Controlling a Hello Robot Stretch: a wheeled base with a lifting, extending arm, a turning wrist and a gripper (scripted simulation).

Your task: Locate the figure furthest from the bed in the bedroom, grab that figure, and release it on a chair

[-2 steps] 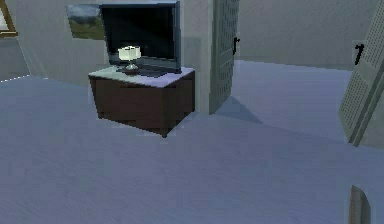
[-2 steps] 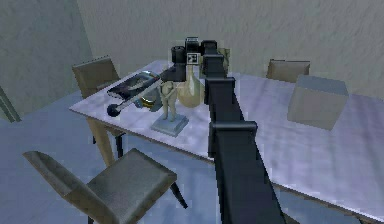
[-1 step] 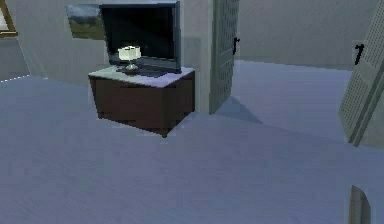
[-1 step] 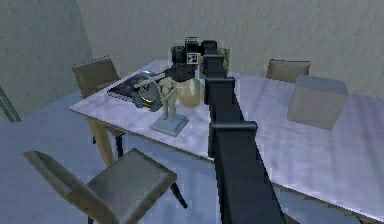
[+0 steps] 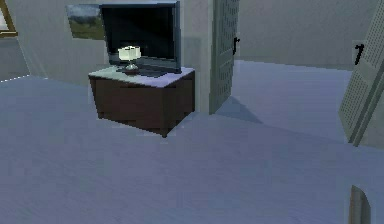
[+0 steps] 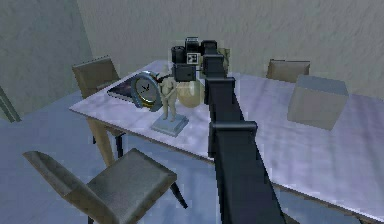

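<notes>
Arm [image 6: 237, 150] ends near table [image 6: 300, 152] figure [image 6: 172, 104], pincer [image 6: 184, 70] hold untellable; forward view shows television [image 5: 140, 38].

A home is showing itself: a television [image 5: 140, 38] is sitting on a cabinet [image 5: 140, 102], and chairs [image 6: 120, 185] are standing around a table [image 6: 300, 150].
</notes>
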